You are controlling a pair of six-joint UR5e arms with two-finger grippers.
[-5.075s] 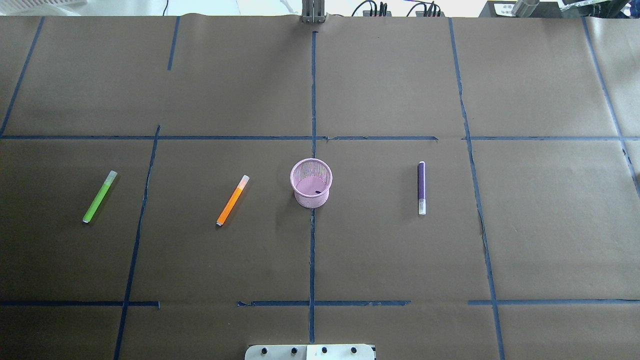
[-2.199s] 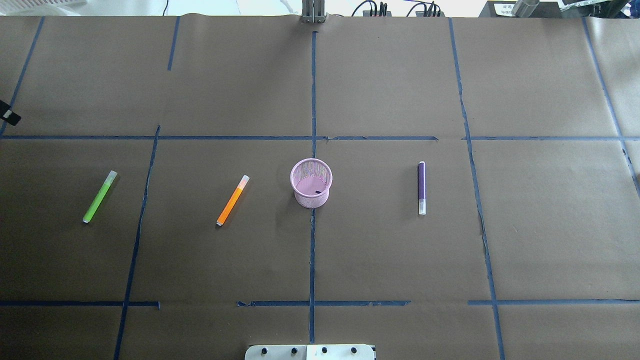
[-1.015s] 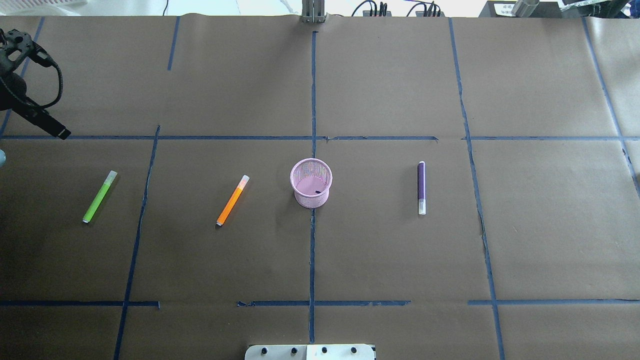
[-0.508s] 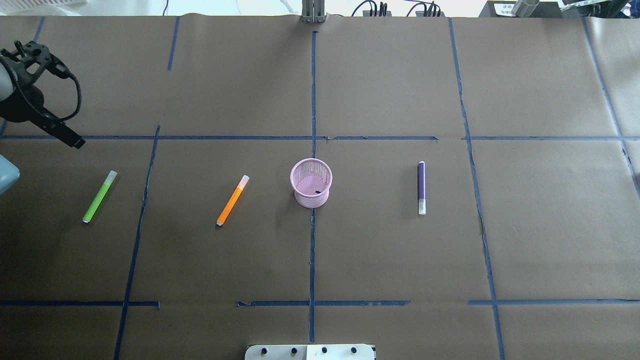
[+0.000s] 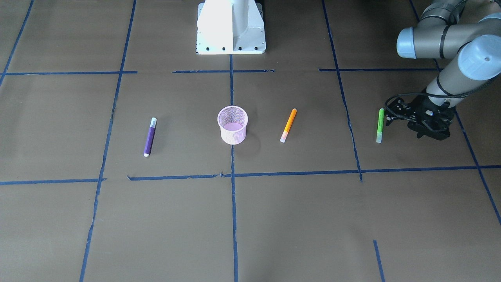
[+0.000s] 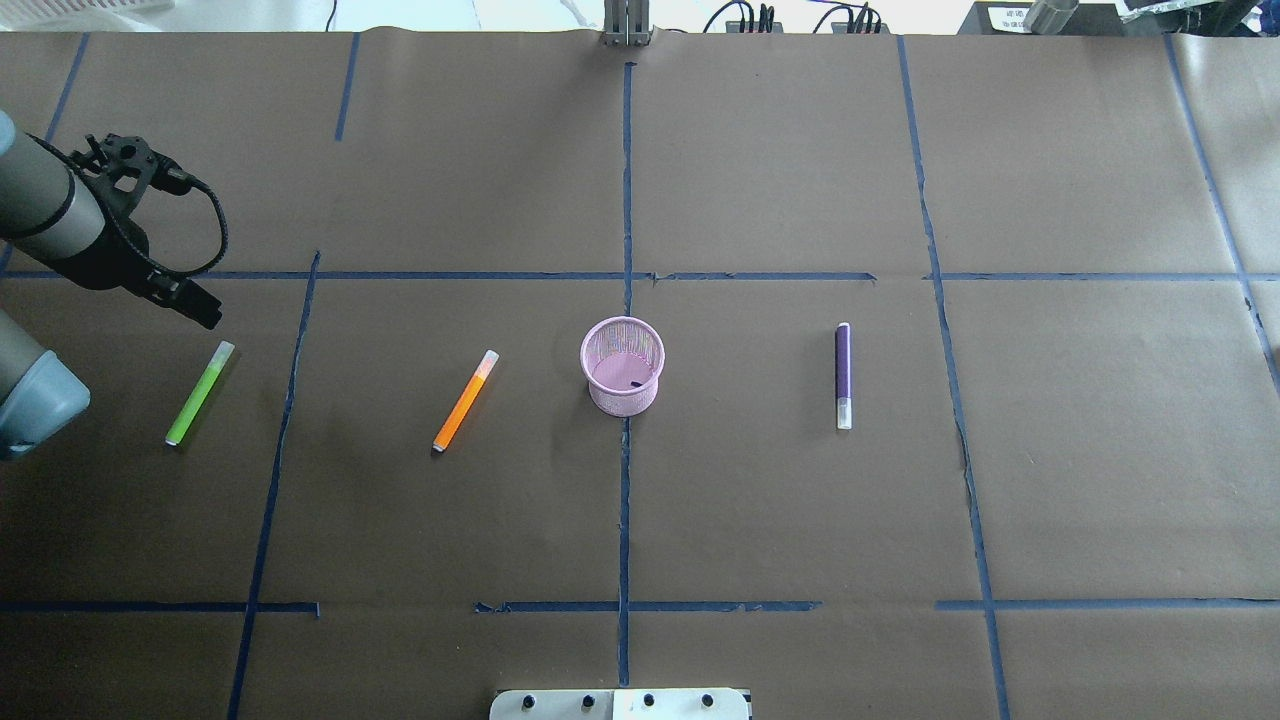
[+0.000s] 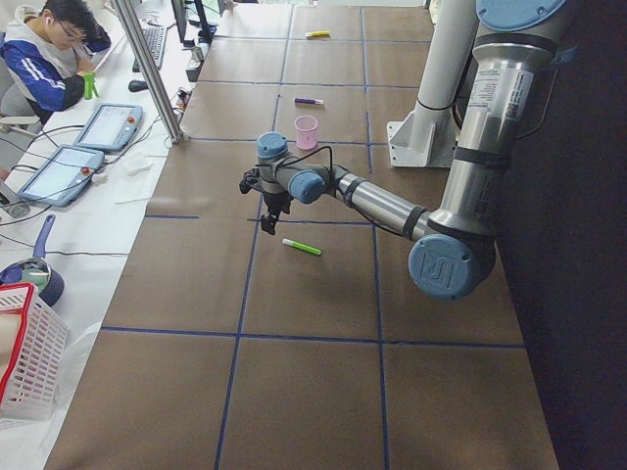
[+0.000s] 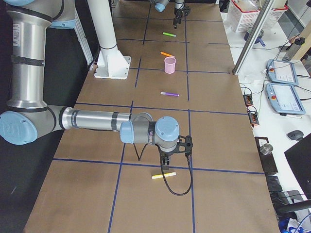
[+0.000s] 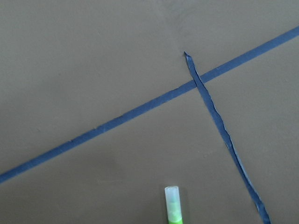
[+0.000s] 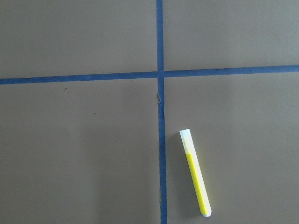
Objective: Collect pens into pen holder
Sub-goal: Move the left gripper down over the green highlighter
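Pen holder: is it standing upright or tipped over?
Upright. The holder stands on its base, open rim facing up, in overhead and front views.

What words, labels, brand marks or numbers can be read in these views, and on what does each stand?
"UR": logo on the left arm's blue joint cap.
White label at the overhead view's top right: too small to read.
Tablet screens: too blurred to read.
Nothing else is readable.

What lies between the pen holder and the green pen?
Between pen holder and green pen lie the orange pen and a blue tape line, seen in the overhead view.
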